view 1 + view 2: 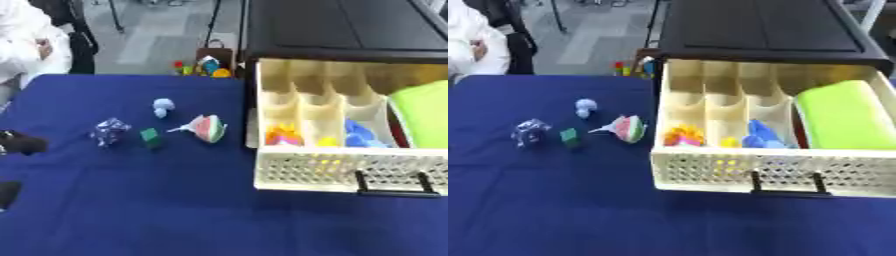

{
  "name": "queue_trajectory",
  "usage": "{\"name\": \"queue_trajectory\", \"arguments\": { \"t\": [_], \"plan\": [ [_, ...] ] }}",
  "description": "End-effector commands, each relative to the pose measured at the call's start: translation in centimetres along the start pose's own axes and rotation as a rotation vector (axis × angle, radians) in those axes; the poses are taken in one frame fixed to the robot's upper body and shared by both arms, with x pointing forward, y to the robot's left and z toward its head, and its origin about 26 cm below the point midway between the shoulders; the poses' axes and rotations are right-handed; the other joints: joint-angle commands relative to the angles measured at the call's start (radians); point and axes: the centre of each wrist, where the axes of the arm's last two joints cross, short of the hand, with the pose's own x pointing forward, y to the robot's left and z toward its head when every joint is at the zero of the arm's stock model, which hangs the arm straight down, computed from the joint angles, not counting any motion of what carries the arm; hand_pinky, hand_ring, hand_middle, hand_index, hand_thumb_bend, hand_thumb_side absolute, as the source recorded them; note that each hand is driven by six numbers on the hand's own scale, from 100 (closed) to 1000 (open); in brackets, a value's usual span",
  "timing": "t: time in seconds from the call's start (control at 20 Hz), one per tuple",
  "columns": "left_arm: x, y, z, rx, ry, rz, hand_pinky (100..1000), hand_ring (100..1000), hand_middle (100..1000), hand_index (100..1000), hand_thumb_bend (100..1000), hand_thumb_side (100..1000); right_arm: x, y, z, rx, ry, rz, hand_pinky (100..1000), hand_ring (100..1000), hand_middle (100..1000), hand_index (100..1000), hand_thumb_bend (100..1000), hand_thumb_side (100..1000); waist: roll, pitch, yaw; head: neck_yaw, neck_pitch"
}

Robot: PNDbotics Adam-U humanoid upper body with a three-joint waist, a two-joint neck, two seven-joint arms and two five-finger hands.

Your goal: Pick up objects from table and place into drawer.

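So from my seat at the controls, the biggest thing I see is the desk (pixel 131 210) with its dark blue cloth, filling most of both eye views. Next is the black cabinet (pixel 763 30) at the far right, and its cream drawer (pixel 710 172) is pulled wide open over the desk, perforated front wall and black handle (pixel 785 190) facing me. Inside, a big lime green thing (pixel 842 115) fills the right compartment. The narrow slots to its left hold a blue item (pixel 761 135), a small yellow bit (pixel 728 142) and an orange-and-yellow piece (pixel 682 135), all down at the front end.

Left of the drawer, four loose things sit on the cloth: a watermelon-slice toy (pixel 208 128) nearest the drawer, a crinkly blue-and-silver lump (pixel 108 131) farthest left, a small green block (pixel 150 137) between those two, and a pale blue little figure (pixel 163 106) a bit behind them. None of them touch.

My left hand (pixel 19 144) only pokes in as a dark shape at the left edge of the left eye view, well apart from the toys, and I can't tell how its fingers sit. My right hand doesn't show at all.
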Motion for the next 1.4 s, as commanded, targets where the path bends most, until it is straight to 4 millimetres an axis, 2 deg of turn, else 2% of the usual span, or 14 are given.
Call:
{"name": "queue_trajectory", "arguments": {
  "t": [0.05,0.1,0.15,0.2,0.55,1.05,1.25,1.4],
  "plan": [
    [-1.2,1.6,0.1,-0.010,0.038,0.000,369,767,768,989,100,838,0.2,0.0,-0.8,-0.056,-0.090,-0.059,640,692,548,759,100,1000,0.002,-0.020,-0.004,0.009,0.010],
    [-1.4,1.6,0.1,-0.005,0.051,0.013,369,767,768,989,100,838,0.2,0.0,-0.8,-0.056,-0.089,-0.060,640,692,548,759,100,1000,0.001,-0.021,-0.005,0.010,0.010],
    [-1.6,1.6,-0.1,0.001,0.061,0.022,300,735,753,992,100,803,0.2,0.0,-0.8,-0.055,-0.089,-0.061,640,691,548,758,100,1000,0.002,-0.021,-0.006,0.012,0.010],
    [-1.8,1.7,-0.2,0.002,0.074,0.027,297,729,748,991,100,795,0.2,0.0,-0.8,-0.052,-0.089,-0.064,641,691,548,757,100,1000,0.004,-0.022,-0.010,0.019,0.011],
    [-4.8,2.8,-1.0,0.033,0.194,0.028,335,742,765,1000,100,851,0.2,0.2,-0.6,-0.034,-0.083,-0.078,643,692,546,755,100,1000,0.011,-0.027,-0.030,0.048,0.014],
    [-8.4,3.3,-1.7,0.060,0.274,0.000,396,768,790,1000,100,815,0.4,0.5,-0.5,-0.011,-0.074,-0.100,647,694,545,755,100,1000,0.025,-0.029,-0.061,0.086,0.010],
    [-9.7,3.2,-2.2,0.038,0.316,0.014,414,773,794,1000,139,842,0.4,0.6,-0.4,-0.005,-0.073,-0.108,649,695,544,756,100,1000,0.031,-0.025,-0.077,0.102,0.004],
    [-10.4,3.2,-2.7,0.030,0.324,0.016,450,795,830,1000,180,855,0.4,0.6,-0.4,-0.002,-0.073,-0.112,650,695,544,756,100,1000,0.034,-0.022,-0.088,0.110,0.001]
  ]
}}
